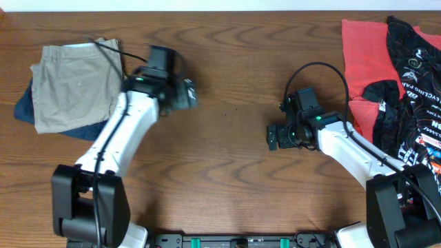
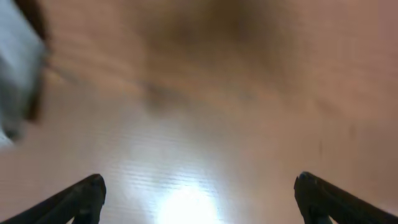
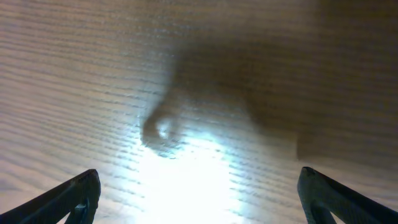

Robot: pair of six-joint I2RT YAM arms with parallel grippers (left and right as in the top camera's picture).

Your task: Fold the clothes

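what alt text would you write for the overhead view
Over a wooden table, the robot's left gripper and right gripper hang open and empty. Folded khaki trousers lie on a navy garment at the left; a red garment and black printed jersey lie unfolded at the right.

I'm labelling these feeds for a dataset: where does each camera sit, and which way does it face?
Overhead: fixed above the table, looking straight down; shows both arms, khaki trousers far left, red garment and black jersey far right.
Left wrist: on the left arm, facing blurred bare wood; only the left gripper shows, fingertips spread.
Right wrist: likewise, right gripper spread over glare-lit wood.
Shared: both wrist views see the same tabletop and a bright glare.
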